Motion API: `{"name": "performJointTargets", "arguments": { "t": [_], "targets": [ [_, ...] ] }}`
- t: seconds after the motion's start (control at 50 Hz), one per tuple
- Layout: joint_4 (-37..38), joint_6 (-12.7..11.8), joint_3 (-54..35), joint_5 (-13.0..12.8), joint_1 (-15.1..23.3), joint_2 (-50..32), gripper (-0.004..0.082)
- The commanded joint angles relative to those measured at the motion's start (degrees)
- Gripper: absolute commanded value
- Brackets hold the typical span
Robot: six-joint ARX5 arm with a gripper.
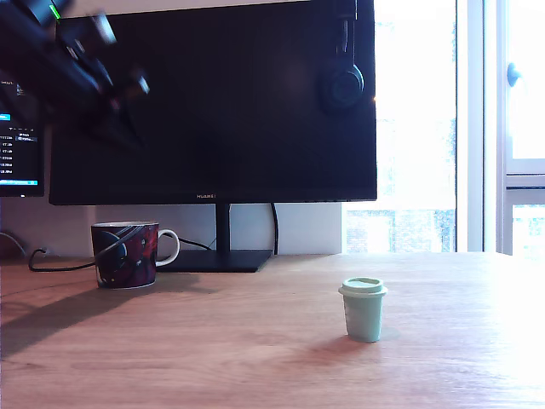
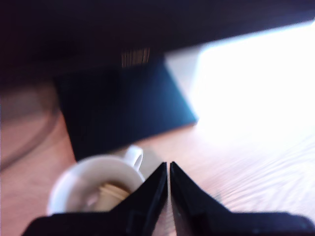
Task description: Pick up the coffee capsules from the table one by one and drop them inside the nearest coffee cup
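Observation:
A pale mint-green coffee capsule [image 1: 364, 308] stands upright on the wooden table [image 1: 255, 358], right of centre in the exterior view. The dark swirl-patterned coffee cup [image 1: 125, 253] sits at the exterior view's left, its white handle facing the monitor stand. My gripper [image 1: 119, 128] hangs blurred high above the cup, far from the standing capsule. In the wrist view the gripper [image 2: 169, 165] is shut with its black fingers [image 2: 147, 196] pressed together and nothing between them. Below them is the cup [image 2: 78, 179], with a pale object [image 2: 114, 192] lying inside it.
A large dark monitor [image 1: 213, 102] on a black stand [image 1: 217, 259] fills the back, with headphones [image 1: 342, 83] hung on its upper corner. A cable [image 1: 60, 264] trails behind the cup. A second screen [image 1: 19, 145] and a bright window [image 1: 443, 128] flank the monitor.

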Motion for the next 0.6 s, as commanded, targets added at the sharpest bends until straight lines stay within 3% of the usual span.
{"name": "performJointTargets", "arguments": {
  "t": [0.0,0.58],
  "targets": [
    [0.9,0.11,-3.37,0.02,-0.31,-1.33,-0.0019],
    [9.92,-4.74,-24.37,-0.85,-1.64,-21.88,-0.0019]
  ]
}}
